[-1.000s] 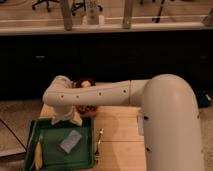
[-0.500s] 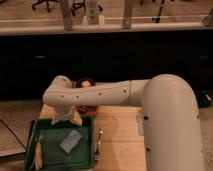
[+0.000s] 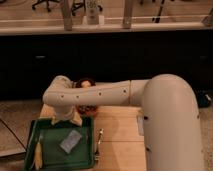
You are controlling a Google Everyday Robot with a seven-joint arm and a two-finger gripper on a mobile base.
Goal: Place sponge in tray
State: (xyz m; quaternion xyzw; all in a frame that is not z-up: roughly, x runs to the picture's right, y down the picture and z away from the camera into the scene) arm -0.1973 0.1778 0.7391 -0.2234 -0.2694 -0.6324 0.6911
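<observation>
The pale grey-blue sponge [image 3: 71, 141] lies flat inside the dark-green tray [image 3: 89, 161], near its middle. The tray sits at the left end of the wooden table. My white arm reaches left across the table and bends down over the tray's far edge. My gripper [image 3: 67, 118] hangs just above and behind the sponge, apart from it. A pale yellowish item [image 3: 36, 152] lies along the tray's left side.
A dark bowl [image 3: 86, 96] with brownish contents sits behind the arm at the table's far edge. A small utensil [image 3: 99, 137] lies just right of the tray. The wooden table [image 3: 120, 140] extends to the right. A dark counter and glass rail stand behind.
</observation>
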